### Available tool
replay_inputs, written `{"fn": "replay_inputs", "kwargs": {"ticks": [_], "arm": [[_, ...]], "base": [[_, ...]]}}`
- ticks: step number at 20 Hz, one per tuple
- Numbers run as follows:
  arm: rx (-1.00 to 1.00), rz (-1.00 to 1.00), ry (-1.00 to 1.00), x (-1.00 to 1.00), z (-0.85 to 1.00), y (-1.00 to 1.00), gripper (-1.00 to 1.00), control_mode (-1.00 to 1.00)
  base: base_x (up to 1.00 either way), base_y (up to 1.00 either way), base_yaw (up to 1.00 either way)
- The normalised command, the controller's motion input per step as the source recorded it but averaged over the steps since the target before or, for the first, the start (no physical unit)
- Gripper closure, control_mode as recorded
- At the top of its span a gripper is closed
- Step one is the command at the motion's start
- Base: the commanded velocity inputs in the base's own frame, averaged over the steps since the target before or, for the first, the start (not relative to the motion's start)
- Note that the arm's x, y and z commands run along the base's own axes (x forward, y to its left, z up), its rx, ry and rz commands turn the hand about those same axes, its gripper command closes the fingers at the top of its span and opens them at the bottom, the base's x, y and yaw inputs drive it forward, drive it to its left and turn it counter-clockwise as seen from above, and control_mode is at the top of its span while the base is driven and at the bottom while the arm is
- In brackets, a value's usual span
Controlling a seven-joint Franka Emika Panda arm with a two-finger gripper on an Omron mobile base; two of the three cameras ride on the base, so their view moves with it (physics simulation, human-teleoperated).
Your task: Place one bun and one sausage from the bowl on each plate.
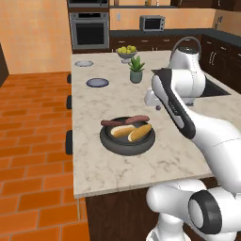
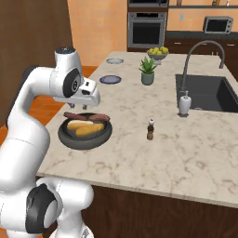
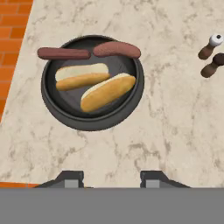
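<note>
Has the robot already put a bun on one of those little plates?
No: both buns lie in the dark bowl, and the two plates are bare.

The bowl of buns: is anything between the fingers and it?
Nothing visible. The fingers hang apart over bare counter short of the bowl; the pepper mill stands off to one side.

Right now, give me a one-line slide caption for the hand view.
Gripper hovering short of the dark bowl holding two buns and two sausages on a marble counter.
</note>
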Motion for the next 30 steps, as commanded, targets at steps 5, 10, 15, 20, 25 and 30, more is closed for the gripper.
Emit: {"fn": "replay_inputs", "kwargs": {"ticks": [5,10,15,20,25,30], "arm": [[0.00,-0.01,-0.08,-0.59,0.19,-0.08,-1.00,-1.00],[-0.01,-0.15,-0.02,0.24,0.12,0.39,-1.00,-1.00],[0.00,-0.38,0.15,1.00,-0.61,0.58,-1.00,-1.00],[-0.01,-0.16,0.19,0.95,-1.00,0.27,-1.00,-1.00],[0.00,-0.04,0.03,0.11,-0.78,-0.18,-1.00,-1.00],[0.05,0.00,0.00,-0.05,-0.75,-0.13,-1.00,-1.00]], "base": [[0.00,0.00,0.00],[0.00,0.00,0.00],[0.00,0.00,0.00],[0.00,0.00,0.00],[0.00,0.00,0.00],[0.00,0.00,0.00]]}}
